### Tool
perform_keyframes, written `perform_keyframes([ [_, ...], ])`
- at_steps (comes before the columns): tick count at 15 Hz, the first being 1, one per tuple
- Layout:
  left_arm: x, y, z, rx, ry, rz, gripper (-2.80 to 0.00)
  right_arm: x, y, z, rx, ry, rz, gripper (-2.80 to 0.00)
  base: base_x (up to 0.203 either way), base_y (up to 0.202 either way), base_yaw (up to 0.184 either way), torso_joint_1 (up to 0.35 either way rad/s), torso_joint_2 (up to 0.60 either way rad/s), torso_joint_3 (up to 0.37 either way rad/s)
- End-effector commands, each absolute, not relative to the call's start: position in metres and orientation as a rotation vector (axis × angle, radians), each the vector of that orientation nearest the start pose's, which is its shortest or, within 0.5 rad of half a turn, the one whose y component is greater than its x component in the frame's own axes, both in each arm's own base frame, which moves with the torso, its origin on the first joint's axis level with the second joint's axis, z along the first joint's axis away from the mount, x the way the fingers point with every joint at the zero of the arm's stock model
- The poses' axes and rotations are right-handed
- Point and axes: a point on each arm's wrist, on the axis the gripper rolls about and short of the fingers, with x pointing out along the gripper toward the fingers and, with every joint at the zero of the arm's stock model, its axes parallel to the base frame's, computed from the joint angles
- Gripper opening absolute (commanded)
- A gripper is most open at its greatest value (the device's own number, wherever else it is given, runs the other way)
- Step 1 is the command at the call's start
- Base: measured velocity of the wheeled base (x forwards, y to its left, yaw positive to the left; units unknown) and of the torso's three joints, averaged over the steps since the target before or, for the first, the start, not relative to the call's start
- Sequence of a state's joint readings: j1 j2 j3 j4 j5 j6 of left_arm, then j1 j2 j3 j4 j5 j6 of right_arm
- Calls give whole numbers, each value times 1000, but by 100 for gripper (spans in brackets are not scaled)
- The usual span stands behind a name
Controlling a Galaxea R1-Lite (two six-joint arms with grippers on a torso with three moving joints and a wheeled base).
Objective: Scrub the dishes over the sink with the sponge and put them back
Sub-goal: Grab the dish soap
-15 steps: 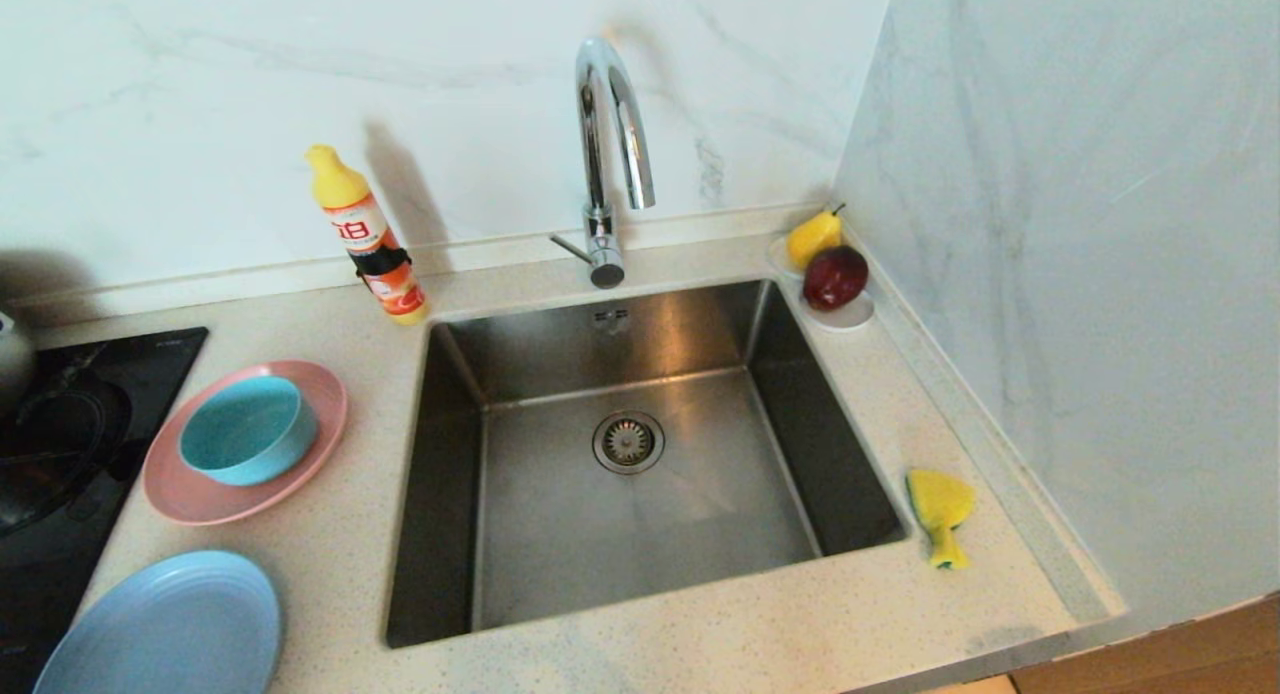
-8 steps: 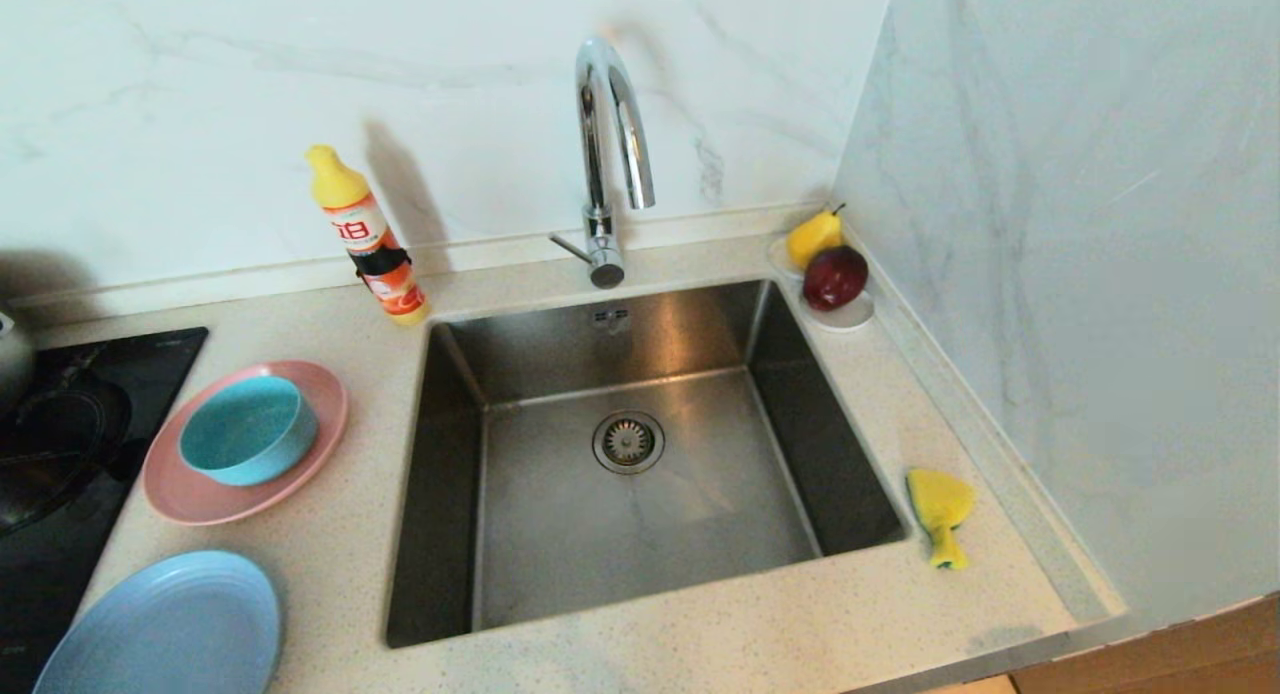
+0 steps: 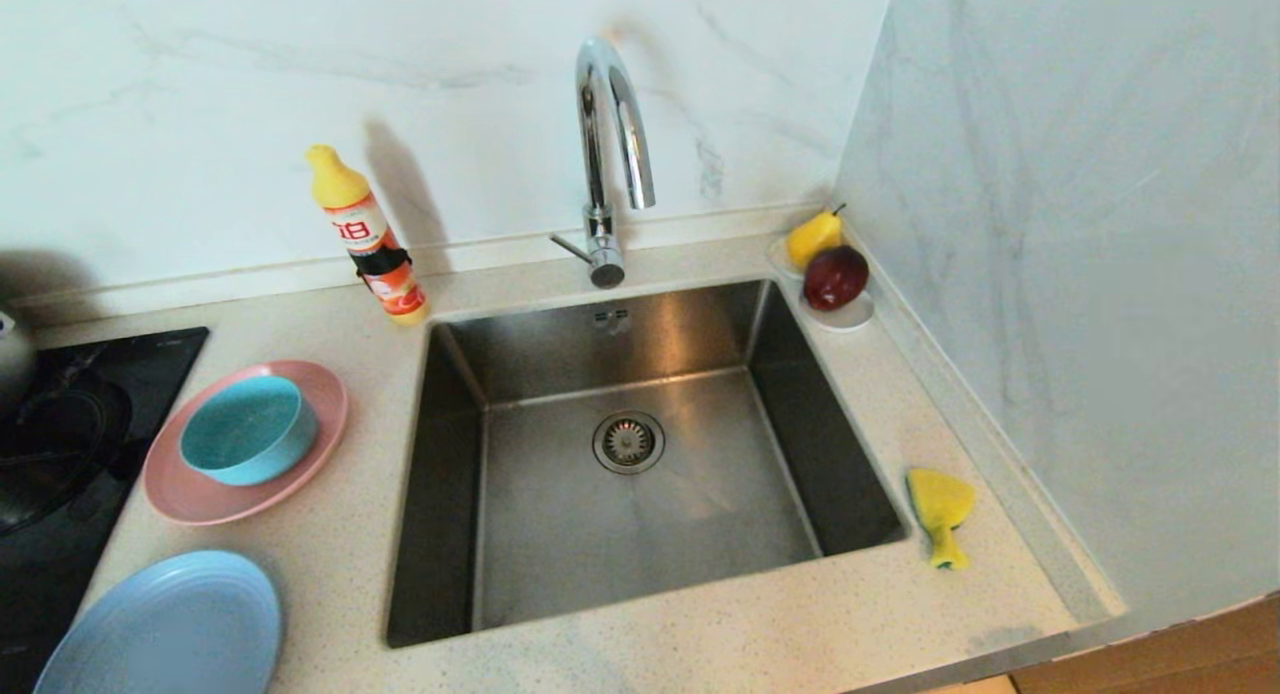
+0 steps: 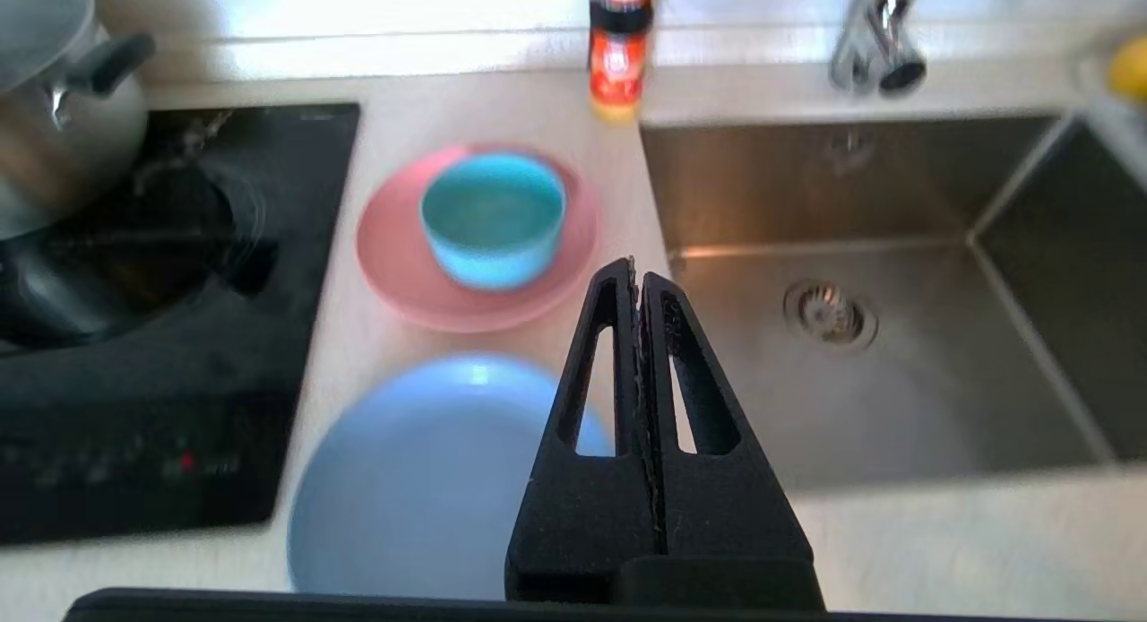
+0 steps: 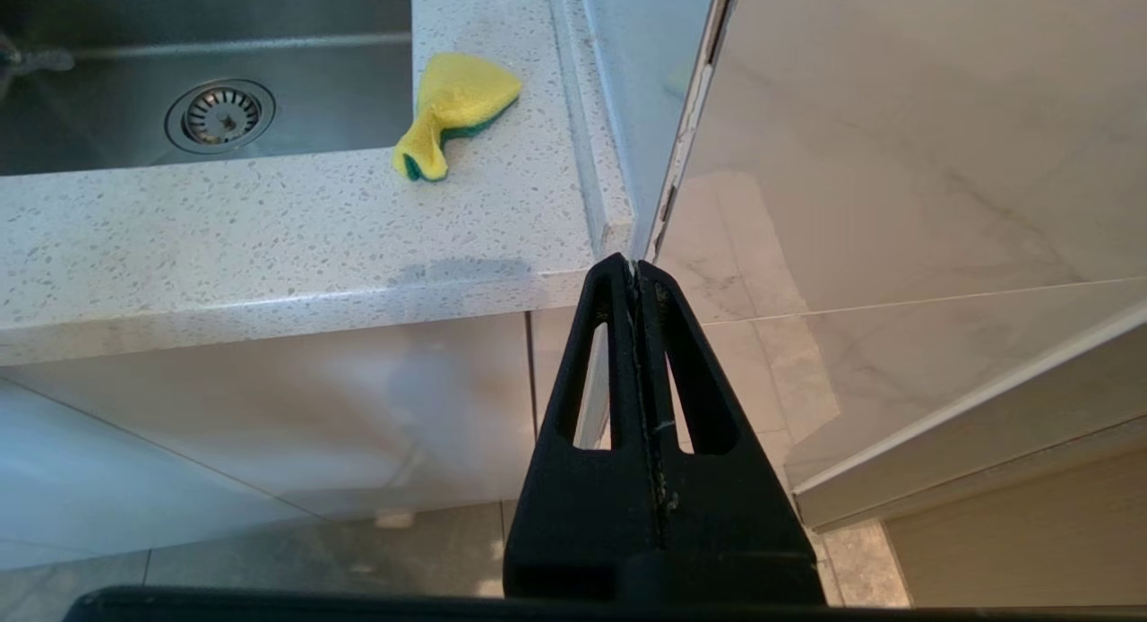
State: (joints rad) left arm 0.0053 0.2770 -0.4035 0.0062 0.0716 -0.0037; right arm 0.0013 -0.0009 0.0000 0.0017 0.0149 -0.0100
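A teal bowl (image 3: 244, 430) sits on a pink plate (image 3: 322, 412) left of the sink (image 3: 840, 454). A light-blue plate (image 3: 165, 629) lies nearer the counter's front left corner. The yellow sponge (image 3: 940, 509) with its green layer lies on the counter right of the sink, also in the right wrist view (image 5: 452, 107). Neither arm shows in the head view. My left gripper (image 4: 638, 277) is shut and empty, raised above the counter's front between the light-blue plate (image 4: 421, 479) and the sink (image 4: 941, 416), with the bowl (image 4: 493, 214) and pink plate (image 4: 394, 263) beyond. My right gripper (image 5: 634, 277) is shut and empty, parked above and just past the counter's front right corner.
A yellow-capped detergent bottle (image 3: 368, 236) stands behind the sink's left corner, beside the chrome tap (image 3: 608, 154). A pear (image 3: 812, 236) and a red apple (image 3: 834, 276) rest on a white saucer (image 3: 850, 316). A black hob (image 3: 60, 444) with a pot (image 4: 54, 120) is at far left. A marble wall (image 3: 1080, 274) closes the right side.
Nothing moves in the head view; dishes and sponge lie as before.
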Motion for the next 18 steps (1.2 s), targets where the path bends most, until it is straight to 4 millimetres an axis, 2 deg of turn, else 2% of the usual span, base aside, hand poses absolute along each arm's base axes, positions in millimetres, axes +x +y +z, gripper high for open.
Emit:
perform_keyframes([
  [1,21,2,232,-25,0,84,-280,-23,0,75,-11,0,17,-280,0,0,0,0,0,0],
  [3,57,2,256,-59,58,97,-280,-23,0,75,-11,0,17,-280,0,0,0,0,0,0],
  [5,101,3,263,-98,143,126,-280,-23,0,75,-11,0,17,-280,0,0,0,0,0,0],
  [8,173,4,250,-134,228,175,-280,-23,0,75,-11,0,17,-280,0,0,0,0,0,0],
  [11,232,6,231,-142,242,221,-280,-23,0,75,-11,0,17,-280,0,0,0,0,0,0],
  [14,264,6,220,-139,212,232,-280,-23,0,75,-11,0,17,-280,0,0,0,0,0,0],
  [17,283,6,207,-130,193,232,-280,-23,0,75,-11,0,17,-280,0,0,0,0,0,0],
  [18,288,6,200,-126,199,231,-208,-23,0,75,-11,0,17,-280,0,0,0,0,0,0],
])
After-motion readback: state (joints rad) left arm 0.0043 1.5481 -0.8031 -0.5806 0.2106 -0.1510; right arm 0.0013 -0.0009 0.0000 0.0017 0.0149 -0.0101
